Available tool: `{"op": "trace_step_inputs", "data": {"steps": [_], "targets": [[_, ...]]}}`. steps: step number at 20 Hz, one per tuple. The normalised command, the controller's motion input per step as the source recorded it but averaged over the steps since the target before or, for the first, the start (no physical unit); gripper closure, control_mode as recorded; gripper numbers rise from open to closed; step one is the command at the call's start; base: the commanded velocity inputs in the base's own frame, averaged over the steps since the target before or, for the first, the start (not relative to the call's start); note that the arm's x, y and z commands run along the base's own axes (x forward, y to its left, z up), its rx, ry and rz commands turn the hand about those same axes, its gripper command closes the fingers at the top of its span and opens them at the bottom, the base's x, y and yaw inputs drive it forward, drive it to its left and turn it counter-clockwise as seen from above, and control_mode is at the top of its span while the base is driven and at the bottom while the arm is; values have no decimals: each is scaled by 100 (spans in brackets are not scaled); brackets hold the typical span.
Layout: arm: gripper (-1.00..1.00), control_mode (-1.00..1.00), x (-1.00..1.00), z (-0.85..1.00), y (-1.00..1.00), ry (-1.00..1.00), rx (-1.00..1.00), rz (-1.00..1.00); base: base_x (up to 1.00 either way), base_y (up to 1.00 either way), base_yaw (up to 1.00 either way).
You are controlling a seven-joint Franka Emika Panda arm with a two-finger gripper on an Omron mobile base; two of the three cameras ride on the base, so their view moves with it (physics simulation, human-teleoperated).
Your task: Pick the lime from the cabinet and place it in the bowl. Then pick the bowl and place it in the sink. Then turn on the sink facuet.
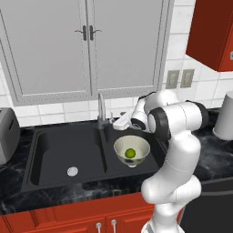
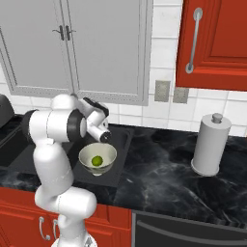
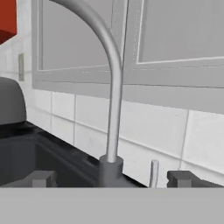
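Note:
The off-white bowl (image 1: 131, 146) (image 2: 98, 155) sits in the right basin of the black sink (image 1: 54, 154), with the green lime (image 1: 130, 153) (image 2: 97, 160) lying inside it. My gripper (image 1: 113, 124) (image 3: 111, 178) is just above and behind the bowl, pointing left at the grey sink faucet (image 1: 101, 109) (image 3: 113, 96). It is open with nothing held. In the hand view its fingertips (image 3: 41, 178) stand to either side of the faucet base, and the small lever (image 3: 154, 173) rises just right of that base. The red cabinet (image 1: 214, 32) (image 2: 212, 43) hangs at the upper right.
A grey double-door cabinet (image 1: 86, 45) hangs over the sink. A grey toaster (image 1: 7, 136) stands at the left of the counter and a white paper towel roll at the right. The black marble counter (image 2: 159, 164) runs right of the sink.

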Motion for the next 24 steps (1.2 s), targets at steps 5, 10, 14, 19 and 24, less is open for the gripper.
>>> {"op": "trace_step_inputs", "data": {"steps": [5, 10, 14, 19, 24], "targets": [[-100, -100, 47, -15, 0, 0, 0, 0, 0, 0, 0], [-100, -100, 50, -17, 0, 0, 0, 0, 0, 0, 0], [-100, -100, 31, -20, 0, 0, 0, 0, 0, 0, 0], [-100, -100, 27, -18, 2, 0, 0, 0, 0, 0, 0], [-100, -100, 23, -13, 5, 0, 0, 0, 0, 0, 0]]}}
